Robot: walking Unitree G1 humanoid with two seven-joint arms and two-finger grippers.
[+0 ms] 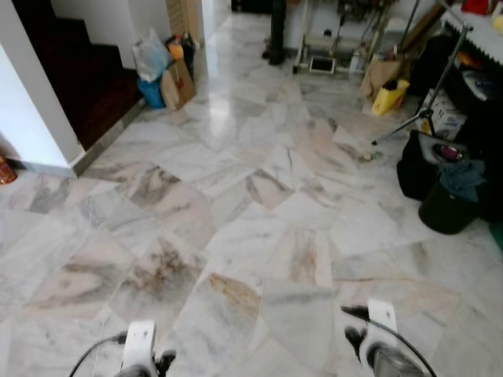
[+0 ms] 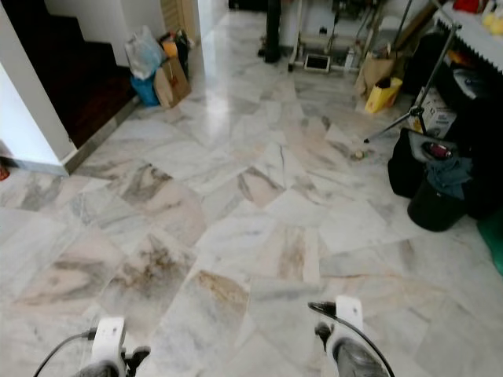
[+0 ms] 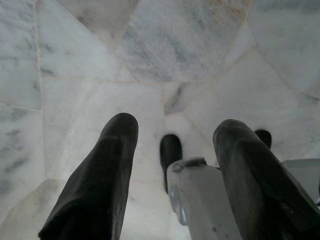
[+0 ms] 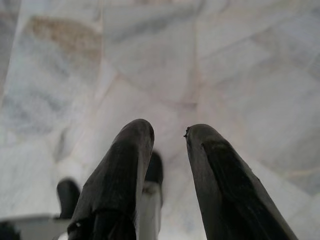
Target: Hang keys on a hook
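Observation:
I stand over a marble floor (image 1: 259, 196) in an open room. My left arm (image 1: 140, 345) and right arm (image 1: 379, 334) hang low at the bottom edge of the eye views. In the left wrist view my left gripper (image 3: 177, 124) points down at the tiles with its two black fingers (image 3: 107, 170) well apart and nothing between them. My right gripper (image 4: 170, 127) also points at the floor, its fingers (image 4: 125, 165) a narrow gap apart and holding nothing. Part of my own grey body (image 3: 200, 200) shows beyond the left fingers.
A white wall corner (image 1: 31, 118) and a dark stairway (image 1: 86, 78) are at the left. Bags (image 1: 161, 71) stand by a doorway at the back left. At the right are a tripod (image 1: 428, 102), a yellow bag (image 1: 391, 96), black bags and a dark bin (image 1: 444, 210).

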